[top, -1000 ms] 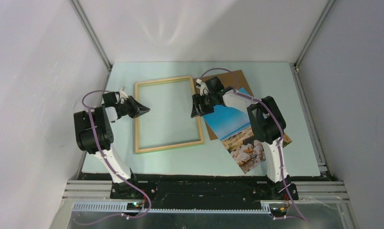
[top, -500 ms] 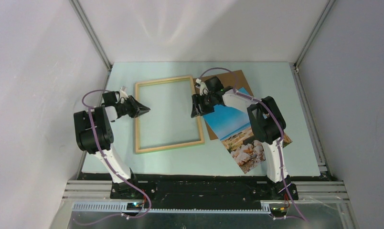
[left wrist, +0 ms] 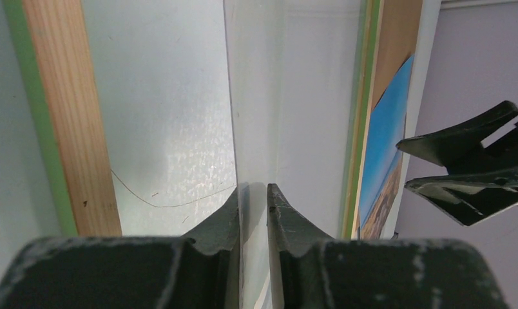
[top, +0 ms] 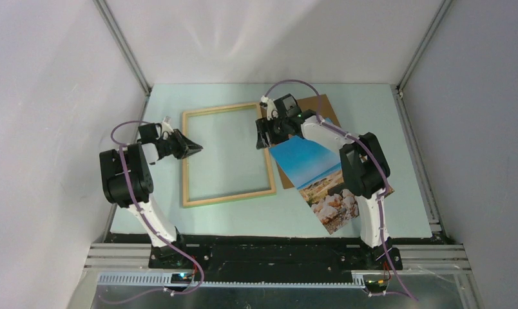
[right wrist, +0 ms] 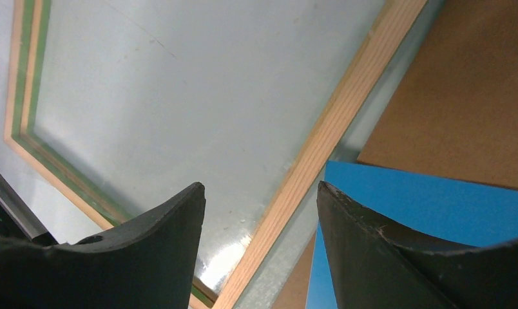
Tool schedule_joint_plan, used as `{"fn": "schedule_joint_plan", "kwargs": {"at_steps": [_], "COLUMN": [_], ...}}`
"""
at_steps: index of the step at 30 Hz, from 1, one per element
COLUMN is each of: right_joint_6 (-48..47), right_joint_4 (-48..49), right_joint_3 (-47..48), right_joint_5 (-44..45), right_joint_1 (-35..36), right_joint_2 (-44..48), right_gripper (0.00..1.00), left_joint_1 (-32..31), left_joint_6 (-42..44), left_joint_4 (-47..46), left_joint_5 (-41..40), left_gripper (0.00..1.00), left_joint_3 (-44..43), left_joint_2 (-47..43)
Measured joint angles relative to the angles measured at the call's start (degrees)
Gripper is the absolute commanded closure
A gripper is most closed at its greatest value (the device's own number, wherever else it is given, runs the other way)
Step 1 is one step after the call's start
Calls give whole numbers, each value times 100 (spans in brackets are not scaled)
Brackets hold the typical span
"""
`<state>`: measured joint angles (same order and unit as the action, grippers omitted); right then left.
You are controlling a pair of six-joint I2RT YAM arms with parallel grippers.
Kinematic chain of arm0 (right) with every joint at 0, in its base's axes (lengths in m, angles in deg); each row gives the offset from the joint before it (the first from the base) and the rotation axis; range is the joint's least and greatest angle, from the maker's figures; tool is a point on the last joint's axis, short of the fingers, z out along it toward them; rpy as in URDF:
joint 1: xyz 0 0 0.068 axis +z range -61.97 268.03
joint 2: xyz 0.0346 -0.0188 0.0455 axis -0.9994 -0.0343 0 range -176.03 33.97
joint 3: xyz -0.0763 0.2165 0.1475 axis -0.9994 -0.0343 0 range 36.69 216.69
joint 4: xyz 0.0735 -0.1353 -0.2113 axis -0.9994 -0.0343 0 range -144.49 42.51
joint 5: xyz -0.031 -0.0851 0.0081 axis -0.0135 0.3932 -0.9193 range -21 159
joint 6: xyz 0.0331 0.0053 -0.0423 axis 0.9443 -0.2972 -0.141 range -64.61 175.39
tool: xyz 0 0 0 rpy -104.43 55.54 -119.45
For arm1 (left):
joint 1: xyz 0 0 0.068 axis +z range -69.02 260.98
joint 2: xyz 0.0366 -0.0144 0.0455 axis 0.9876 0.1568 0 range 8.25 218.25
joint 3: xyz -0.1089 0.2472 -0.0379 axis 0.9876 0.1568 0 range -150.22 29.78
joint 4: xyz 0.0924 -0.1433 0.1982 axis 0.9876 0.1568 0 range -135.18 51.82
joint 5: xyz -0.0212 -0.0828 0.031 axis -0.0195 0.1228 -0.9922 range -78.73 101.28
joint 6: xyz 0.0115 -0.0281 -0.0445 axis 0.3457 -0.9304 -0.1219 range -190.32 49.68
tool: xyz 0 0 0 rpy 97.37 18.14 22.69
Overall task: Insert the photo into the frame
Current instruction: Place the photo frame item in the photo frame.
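Note:
The frame [top: 227,197] lies flat on the table with its pale wood side up and a shiny pane inside it. To its right lies the photo [top: 308,164], picture side up and slanted, partly on a brown board. My left gripper [top: 197,149] hovers just inside the frame's left rail [left wrist: 66,129]. Its jaws [left wrist: 252,193] stand a narrow gap apart with a thin clear sheet seen between them. My right gripper [top: 263,141] hangs open over the frame's right rail [right wrist: 334,122], near the photo's blue corner [right wrist: 424,199], and holds nothing [right wrist: 261,190].
A brown backing board [top: 317,106] lies at the back right, half under the photo. White enclosure walls with metal corner posts [top: 124,48] close in the table on three sides. The right arm reaches over the photo.
My right gripper has risen a little over the frame's right rail. The left gripper, frame and photo have stayed put.

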<state>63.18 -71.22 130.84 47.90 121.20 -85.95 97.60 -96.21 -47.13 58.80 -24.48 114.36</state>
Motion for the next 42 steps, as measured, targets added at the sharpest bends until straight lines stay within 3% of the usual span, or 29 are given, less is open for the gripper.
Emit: {"fn": "schedule_joint_plan", "kwargs": {"at_steps": [12,23,42], "right_joint_6": [-516,-1263,-1386], "right_joint_4": [-396,-1241,-1853], "right_joint_3": [1307,2850,3751], "right_joint_5": [140,442,800], "right_joint_1": [240,678,1143], "right_joint_2": [-184,-1421,-2308], "right_gripper": [32,32,32], "left_joint_1": [0,-17,-26], "left_joint_6": [76,109,151], "left_joint_4": [103,160,192], "left_joint_5": [-7,-92,-129], "left_gripper": [79,78,75], "left_joint_3": [-61,-61,-72], "left_joint_2": [52,66,81]}}
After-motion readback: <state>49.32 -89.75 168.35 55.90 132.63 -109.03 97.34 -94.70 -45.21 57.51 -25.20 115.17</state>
